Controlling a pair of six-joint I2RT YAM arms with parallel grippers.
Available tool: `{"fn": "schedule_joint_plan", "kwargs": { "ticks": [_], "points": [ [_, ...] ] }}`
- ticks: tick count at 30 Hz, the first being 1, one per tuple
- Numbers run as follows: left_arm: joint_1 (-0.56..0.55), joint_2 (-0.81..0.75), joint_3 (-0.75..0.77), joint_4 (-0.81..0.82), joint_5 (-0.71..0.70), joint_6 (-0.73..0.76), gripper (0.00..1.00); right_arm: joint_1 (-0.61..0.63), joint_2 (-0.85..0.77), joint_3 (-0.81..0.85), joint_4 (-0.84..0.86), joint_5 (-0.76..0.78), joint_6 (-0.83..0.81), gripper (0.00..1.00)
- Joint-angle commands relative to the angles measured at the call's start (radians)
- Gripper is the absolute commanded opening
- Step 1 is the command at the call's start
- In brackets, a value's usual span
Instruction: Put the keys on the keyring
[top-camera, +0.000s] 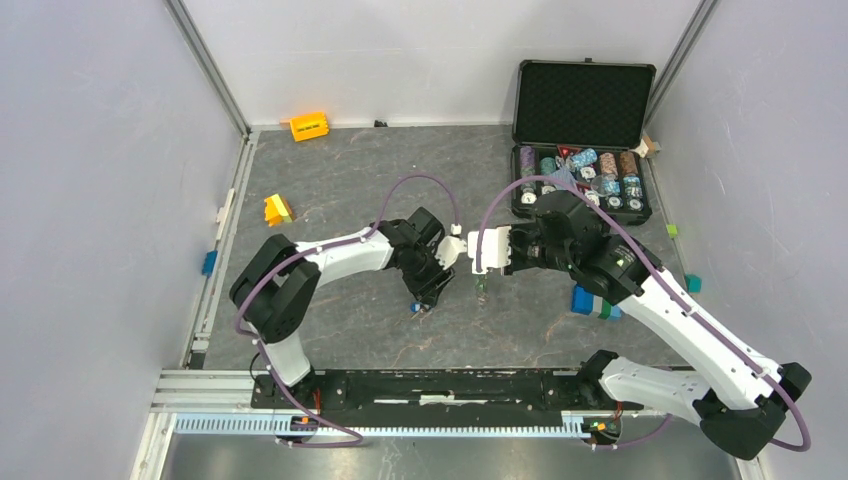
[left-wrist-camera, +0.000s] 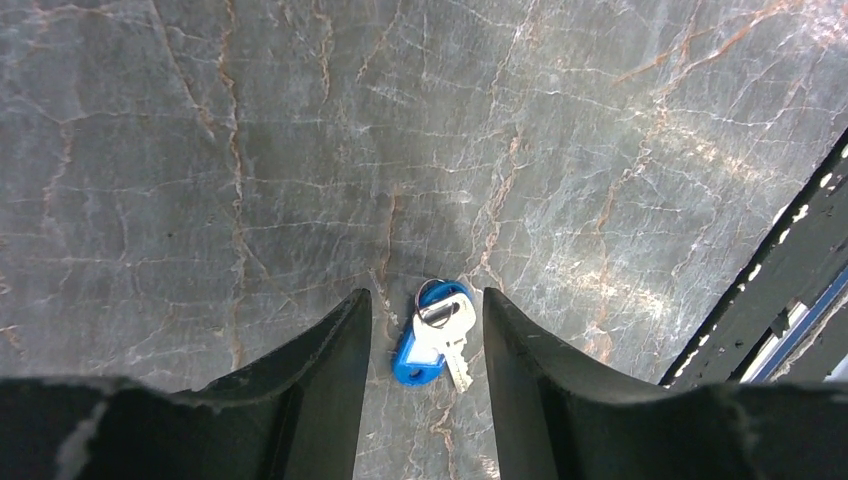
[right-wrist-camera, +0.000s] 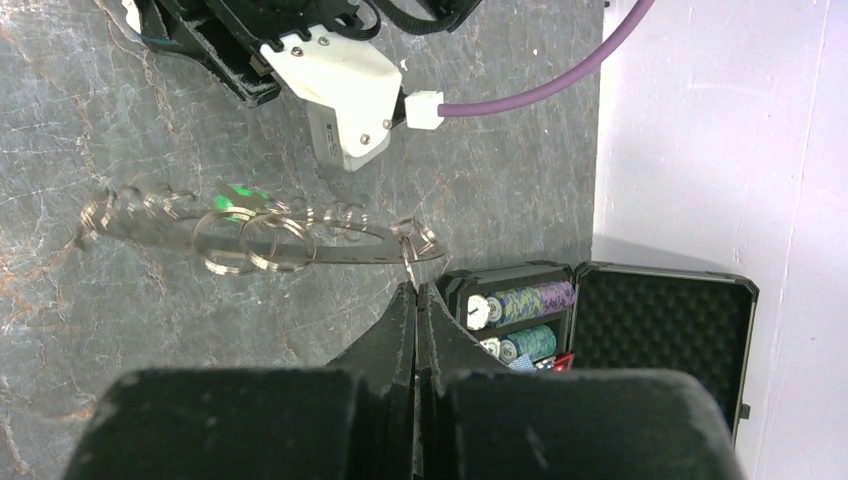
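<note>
The silver key (left-wrist-camera: 435, 335), with a blue tag and a small split ring, lies flat on the grey table. My left gripper (left-wrist-camera: 425, 297) is open and just above the table, one finger on each side of this key; it also shows in the top view (top-camera: 430, 288) over the blue tag (top-camera: 418, 307). My right gripper (right-wrist-camera: 417, 288) is shut on the keyring (right-wrist-camera: 330, 243), held edge-on above the table with several small split rings along it. The green key tag (right-wrist-camera: 240, 197) shows behind the ring. In the top view the keyring (top-camera: 481, 286) hangs by the right gripper (top-camera: 481, 272).
An open black case (top-camera: 583, 100) with poker chips stands at the back right, also in the right wrist view (right-wrist-camera: 660, 320). Blue and green blocks (top-camera: 592, 303) lie under the right arm. A yellow block (top-camera: 277, 210) and an orange block (top-camera: 309, 126) lie at the left and back.
</note>
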Motion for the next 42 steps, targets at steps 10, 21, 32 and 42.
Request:
{"fn": "schedule_joint_plan", "kwargs": {
  "ticks": [10, 21, 32, 42],
  "points": [
    [-0.013, 0.037, 0.029, -0.051, -0.021, -0.042, 0.46, -0.009, -0.035, -0.007, 0.06, -0.006, 0.003, 0.0],
    [-0.025, 0.025, 0.022, -0.06, 0.032, -0.028, 0.3, -0.014, -0.033, -0.012, 0.068, -0.012, 0.007, 0.0],
    [-0.025, 0.033, 0.035, -0.06, 0.039, -0.018, 0.12, -0.015, -0.036, -0.017, 0.069, -0.01, 0.009, 0.0],
    [-0.017, -0.076, 0.035, -0.058, 0.091, 0.037, 0.02, -0.019, -0.043, -0.025, 0.073, -0.024, 0.009, 0.0]
  ]
}}
